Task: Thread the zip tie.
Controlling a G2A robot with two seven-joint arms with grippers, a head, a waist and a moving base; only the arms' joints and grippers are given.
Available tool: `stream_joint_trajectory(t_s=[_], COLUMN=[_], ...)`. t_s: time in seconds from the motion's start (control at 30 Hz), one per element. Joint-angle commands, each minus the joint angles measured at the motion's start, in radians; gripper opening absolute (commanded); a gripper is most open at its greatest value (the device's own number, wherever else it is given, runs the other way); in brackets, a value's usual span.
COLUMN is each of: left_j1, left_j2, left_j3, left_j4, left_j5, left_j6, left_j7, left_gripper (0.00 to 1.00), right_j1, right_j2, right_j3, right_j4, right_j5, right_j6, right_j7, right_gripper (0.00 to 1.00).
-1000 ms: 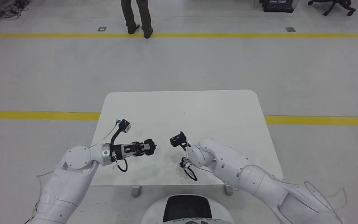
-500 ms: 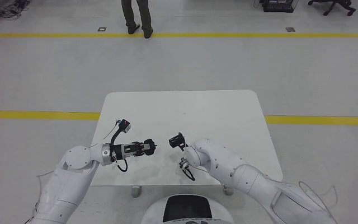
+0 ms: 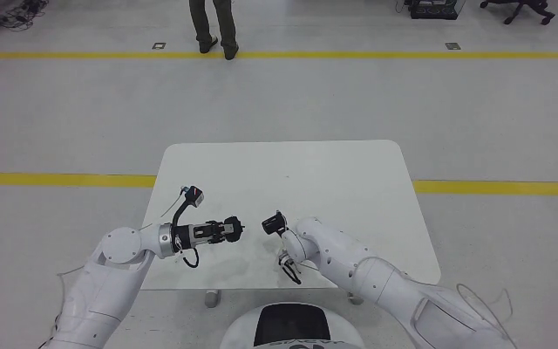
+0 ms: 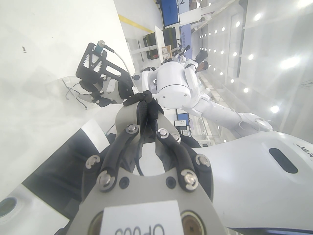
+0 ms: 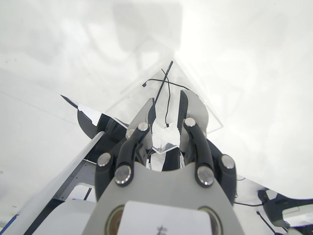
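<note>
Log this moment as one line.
left gripper: shut on zip tie | right gripper: open over clear tray | tray: holds loose ties

Both arms wear glossy white, rounded shells. The left arm [image 3: 122,253] has a black forearm section ringed with metal, and a black bracket curves from it to a small box with a red mark [image 3: 195,195]. The left pincer [image 4: 148,102] and right pincer [image 5: 167,106] look alike. Each has grey metal fingers [image 5: 196,110] faced with black ribbed pads [image 5: 183,108], and curved black link bars [image 5: 195,138] pinned with silver screws [image 5: 205,172]. On the left one a grey base plate [image 4: 146,192] carries a white label [image 4: 139,216]. The right arm [image 3: 375,279] bears a black toothed bracket [image 4: 94,62].
</note>
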Motion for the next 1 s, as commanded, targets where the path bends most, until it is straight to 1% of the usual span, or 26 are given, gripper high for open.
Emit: stream_joint_trajectory(t_s=[0.0, 0.23, 0.3, 0.47, 0.73, 0.97], left_j1=[0.0, 0.0, 0.0, 0.0, 0.0, 0.0], left_j2=[0.0, 0.0, 0.0, 0.0, 0.0, 0.0], left_j3=[0.0, 0.0, 0.0, 0.0, 0.0, 0.0], left_j4=[0.0, 0.0, 0.0, 0.0, 0.0, 0.0], left_j5=[0.0, 0.0, 0.0, 0.0, 0.0, 0.0], left_j6=[0.0, 0.0, 0.0, 0.0, 0.0, 0.0], left_j7=[0.0, 0.0, 0.0, 0.0, 0.0, 0.0], left_gripper=[0.0, 0.0, 0.0, 0.0, 0.0, 0.0], right_j1=[-0.001, -0.005, -0.005, -0.005, -0.01, -0.008], right_j2=[-0.007, -0.029, -0.035, -0.046, -0.06, -0.069], right_j3=[0.004, 0.015, 0.017, 0.021, 0.031, 0.036], right_j4=[0.009, 0.04, 0.05, 0.07, 0.089, 0.11], right_j5=[-0.007, -0.022, -0.025, -0.038, -0.054, -0.06], right_j6=[0.0, 0.0, 0.0, 0.0, 0.0, -0.002], right_j7=[0.005, 0.013, 0.016, 0.021, 0.027, 0.034], right_gripper=[0.18, 0.07, 0.07, 0.11, 0.1, 0.07])
